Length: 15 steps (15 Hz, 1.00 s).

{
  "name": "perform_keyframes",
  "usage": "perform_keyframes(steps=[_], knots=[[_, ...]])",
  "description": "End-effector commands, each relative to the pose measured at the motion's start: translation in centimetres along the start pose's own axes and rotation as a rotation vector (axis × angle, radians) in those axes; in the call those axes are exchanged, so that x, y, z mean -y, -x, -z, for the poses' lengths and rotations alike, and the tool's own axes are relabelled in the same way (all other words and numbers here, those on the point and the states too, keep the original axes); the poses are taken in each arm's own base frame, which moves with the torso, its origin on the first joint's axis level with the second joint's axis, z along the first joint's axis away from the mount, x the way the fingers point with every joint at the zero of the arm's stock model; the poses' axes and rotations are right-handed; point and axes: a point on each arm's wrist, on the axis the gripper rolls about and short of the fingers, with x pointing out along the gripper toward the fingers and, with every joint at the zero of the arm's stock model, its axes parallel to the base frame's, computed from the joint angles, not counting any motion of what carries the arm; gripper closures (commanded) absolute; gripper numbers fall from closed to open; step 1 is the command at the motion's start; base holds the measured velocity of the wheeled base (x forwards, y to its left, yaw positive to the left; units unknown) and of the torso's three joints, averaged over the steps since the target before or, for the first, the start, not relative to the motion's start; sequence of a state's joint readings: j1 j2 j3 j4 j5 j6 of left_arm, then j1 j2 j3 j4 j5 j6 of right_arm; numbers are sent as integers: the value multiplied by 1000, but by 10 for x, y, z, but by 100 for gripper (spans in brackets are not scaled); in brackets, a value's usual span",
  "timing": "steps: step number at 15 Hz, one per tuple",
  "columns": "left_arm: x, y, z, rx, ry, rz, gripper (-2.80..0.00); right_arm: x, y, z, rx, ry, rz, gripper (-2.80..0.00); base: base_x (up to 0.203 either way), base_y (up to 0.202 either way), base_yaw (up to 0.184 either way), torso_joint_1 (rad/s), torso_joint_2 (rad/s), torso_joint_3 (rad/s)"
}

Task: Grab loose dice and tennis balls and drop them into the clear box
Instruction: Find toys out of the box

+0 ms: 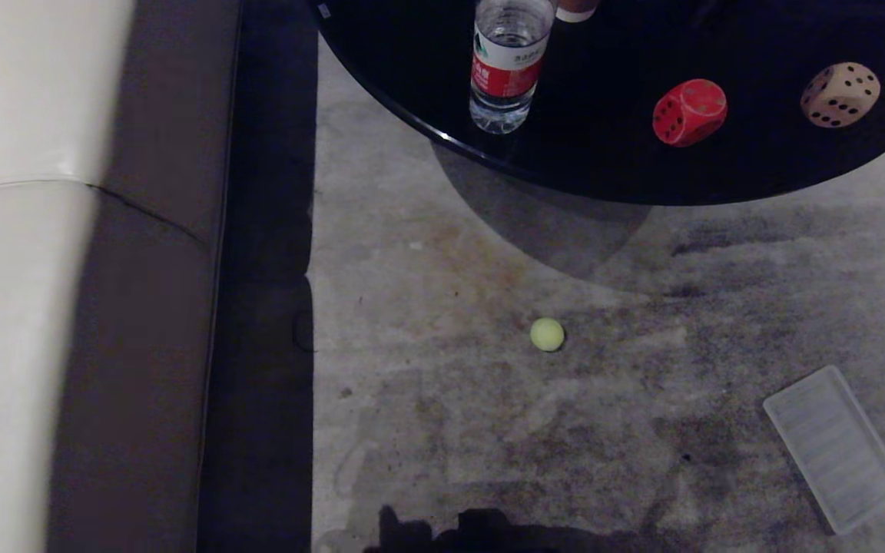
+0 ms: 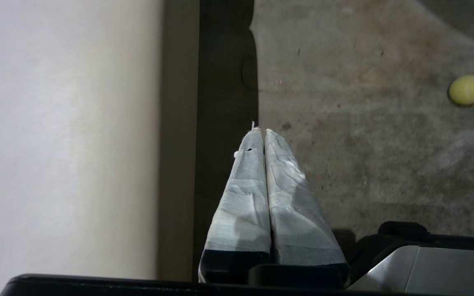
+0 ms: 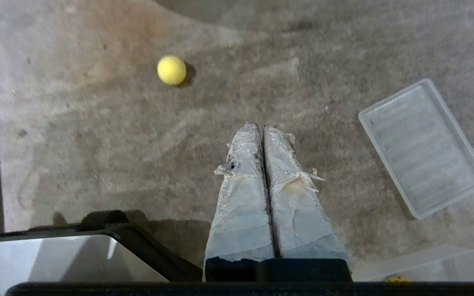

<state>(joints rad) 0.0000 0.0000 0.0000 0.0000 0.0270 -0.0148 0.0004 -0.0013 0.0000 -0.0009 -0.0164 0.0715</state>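
Taped fingers fill the lower centre of each wrist view. On the left end effector the two white-wrapped fingers are pressed together from base to tip, holding nothing, and they hang over the dark strip between the pale sofa and the stained grey carpet. On the right end effector the fingers are likewise pressed together and empty, their tape frayed and torn near the middle, over bare carpet. Neither arm shows in the head view.

Outward from the right end effector, the tennis ball lies on the carpet in the upper left of that frame, well apart from the fingertips, and a shallow clear lid lies at the right, set at a slant, with nothing visible inside it. In the left wrist view the tennis ball sits near the right edge.

From the head, the tennis ball is at mid frame on the carpet, and the shallow clear lid lies at the lower right. A round black tabletop spans the top. On it stand the red die, the beige die to its right, and a water bottle at upper centre. The bottle's label is red and white, and its print is too small to read.
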Motion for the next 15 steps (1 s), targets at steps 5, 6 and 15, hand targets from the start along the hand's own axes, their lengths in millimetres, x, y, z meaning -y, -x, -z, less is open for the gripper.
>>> perform_keyframes(steps=[5,6,15], knots=[[0,0,0,-1,0,-1,0,0,0,0,-2,4,-1,0,0,0,0,4,3,-199],[0,0,0,-2,1,-1,0,0,0,0,-1,0,0,0,0,0,0,-1,-1,-195],[0,0,0,-3,7,-1,0,-6,-14,-67,-174,-15,-32,0,0,0,0,0,1,-29]])
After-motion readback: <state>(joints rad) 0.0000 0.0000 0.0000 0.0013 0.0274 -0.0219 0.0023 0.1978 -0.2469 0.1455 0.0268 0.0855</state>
